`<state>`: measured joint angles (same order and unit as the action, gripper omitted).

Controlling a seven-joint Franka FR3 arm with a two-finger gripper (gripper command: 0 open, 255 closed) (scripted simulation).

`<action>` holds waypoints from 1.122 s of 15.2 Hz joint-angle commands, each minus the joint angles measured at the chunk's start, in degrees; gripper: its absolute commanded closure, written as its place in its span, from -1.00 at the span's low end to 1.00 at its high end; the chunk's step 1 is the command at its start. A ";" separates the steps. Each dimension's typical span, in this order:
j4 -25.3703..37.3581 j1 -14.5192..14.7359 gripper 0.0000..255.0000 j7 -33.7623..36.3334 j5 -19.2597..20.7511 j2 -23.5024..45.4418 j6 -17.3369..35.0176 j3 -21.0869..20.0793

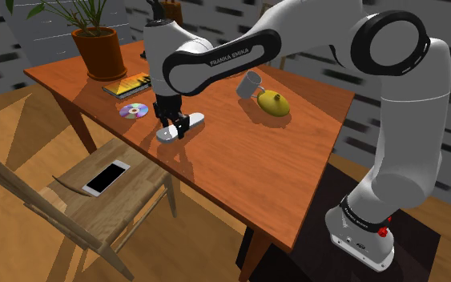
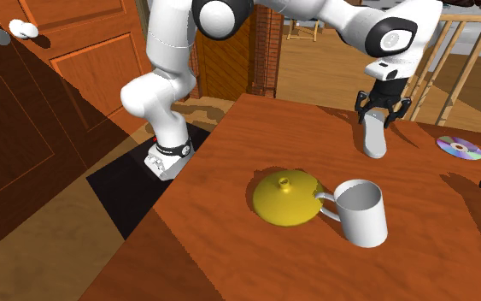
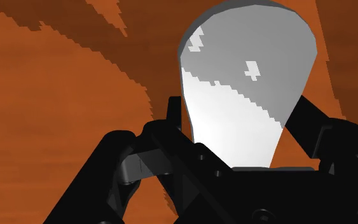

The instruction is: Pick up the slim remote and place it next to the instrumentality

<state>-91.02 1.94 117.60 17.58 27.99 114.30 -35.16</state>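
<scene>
The slim remote (image 1: 193, 121) is a pale grey, flat, rounded bar lying low over the orange-brown wooden table (image 1: 239, 172), near the edge at the shoulder view's left. My black gripper (image 1: 173, 122) comes down on its nearer end and is shut on it. In the wrist view the remote (image 3: 247, 70) runs out ahead from between the two fingers (image 3: 171, 121), which clasp its narrow end. In the second exterior view the gripper (image 2: 375, 118) holds the remote (image 2: 373, 144) by its top. I cannot tell whether the remote touches the table.
A grey mug (image 1: 250, 84) and a yellow domed lid-like object (image 1: 273, 103) sit mid-table. A shiny disc (image 1: 134, 110), a book (image 1: 127, 86) and a potted plant (image 1: 99, 52) lie beyond the remote. A wooden chair (image 1: 71, 200) carries a white phone (image 1: 106, 177).
</scene>
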 commanded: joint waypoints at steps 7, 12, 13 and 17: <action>-0.04 0.01 -1.00 0.02 0.01 0.00 0.06 0.00; 2.15 -0.09 -1.00 -0.57 -0.89 -1.21 -3.13 -0.51; 3.40 -0.08 -1.00 -0.84 -1.27 -1.71 -4.78 -0.72; 4.46 -0.04 -1.00 -1.03 -1.54 -2.06 -6.11 -0.87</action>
<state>-86.85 1.88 116.64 16.05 25.88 108.46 -36.04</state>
